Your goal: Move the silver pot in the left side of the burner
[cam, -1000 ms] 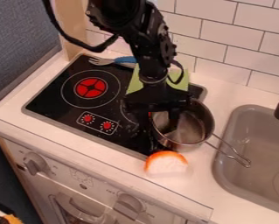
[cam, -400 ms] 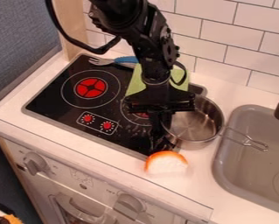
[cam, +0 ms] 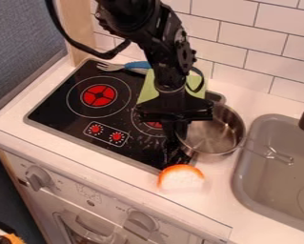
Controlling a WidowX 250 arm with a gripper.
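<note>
The black gripper (cam: 174,136) hangs over the right part of the stove, at the left wall of the silver pot and overlapping its rim from this angle. The silver pot (cam: 216,136) stands upright across the stove's right edge and the counter, its wire handle pointing right over the sink's rim. Left of the pot lies the right burner (cam: 153,125), partly hidden by the gripper. On the stove's other side the left burner (cam: 99,96) glows red.
An orange-and-white toy piece (cam: 181,178) lies on the counter just in front of the pot. Behind the gripper are a green cloth (cam: 147,88) and a blue-handled fork (cam: 123,66). The grey sink (cam: 268,190) is at the right, with a dark faucet above it.
The pot has shifted right, its handle now farther over the sink. The gripper, earlier overlapping the pot's inside, is now at its left wall, almost where it was before.
</note>
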